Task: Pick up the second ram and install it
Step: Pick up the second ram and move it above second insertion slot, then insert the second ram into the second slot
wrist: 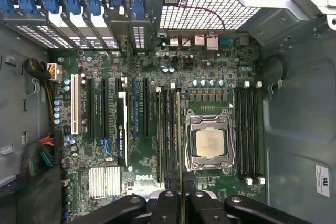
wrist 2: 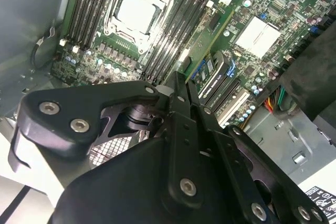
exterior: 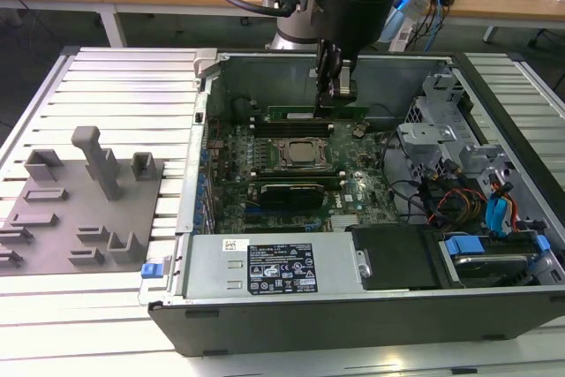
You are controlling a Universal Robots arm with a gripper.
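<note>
My gripper (exterior: pixel 338 99) reaches down into the open computer case and is shut on the second ram (exterior: pixel 305 113), a long thin green stick. The stick is held level in the air above the black memory slots (exterior: pixel 291 127) on the near side of the CPU socket (exterior: pixel 296 154). In the first wrist view the ram (wrist: pixel 178 145) shows edge-on as a thin line. It runs out from between the fingers (wrist: pixel 167 205), over the slot nearest the CPU socket (wrist: pixel 211 142). The second wrist view shows the ram's edge (wrist 2: pixel 212 38) beyond the gripper (wrist 2: pixel 178 80). The stick is not seated in the slot.
The green motherboard (exterior: pixel 353 192) fills the case floor. A power supply (exterior: pixel 265 262) sits along the near side. A drive cage with coloured cables (exterior: pixel 477 205) is at the exterior view's right. A grey fixture plate (exterior: pixel 79 209) lies on the slatted table at the exterior view's left.
</note>
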